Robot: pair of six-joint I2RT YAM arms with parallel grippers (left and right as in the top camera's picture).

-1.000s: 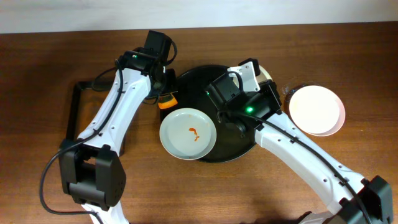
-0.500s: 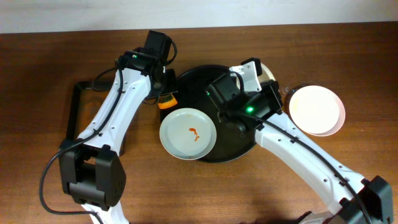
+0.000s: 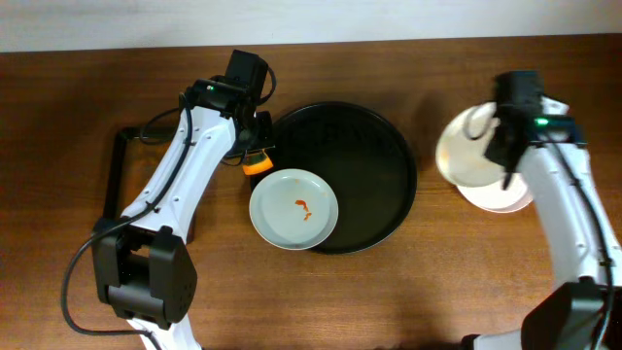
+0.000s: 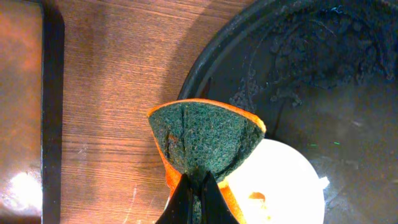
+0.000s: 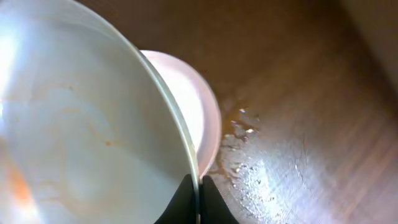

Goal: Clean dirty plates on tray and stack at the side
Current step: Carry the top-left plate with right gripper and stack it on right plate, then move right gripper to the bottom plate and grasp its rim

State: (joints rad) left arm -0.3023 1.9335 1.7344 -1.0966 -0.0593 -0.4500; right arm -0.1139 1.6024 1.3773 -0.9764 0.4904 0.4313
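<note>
Starting at the left, a folded sponge [image 4: 205, 140], its green scouring face outward over an orange backing, is gripped between the closed fingers of the left gripper [image 4: 200, 193]. It is held at the left rim of the round black tray [image 3: 374, 146], just beside the dirty plate [image 3: 293, 208]. That plate is laid mostly on the tray's lower left part, with its edge overhanging the rim, and an orange smear [image 3: 302, 207] is seen at its centre. A black frame [image 3: 119, 180] is placed on the wooden table [image 3: 408, 292], left of the left arm. At the right side of the table, well apart from the tray, a white plate [image 5: 81, 124] is clamped by its rim in the right gripper [image 5: 199, 193], whose fingers are pressed together on the edge. This plate is held tilted over a pinkish plate [image 5: 198, 112] that is set flat on the table. Faint orange marks can be made out on the held plate's face. A few wet drops [image 5: 244, 140] are scattered on the wood just beside the pinkish plate. Whether the two plates are touching cannot be told.
</note>
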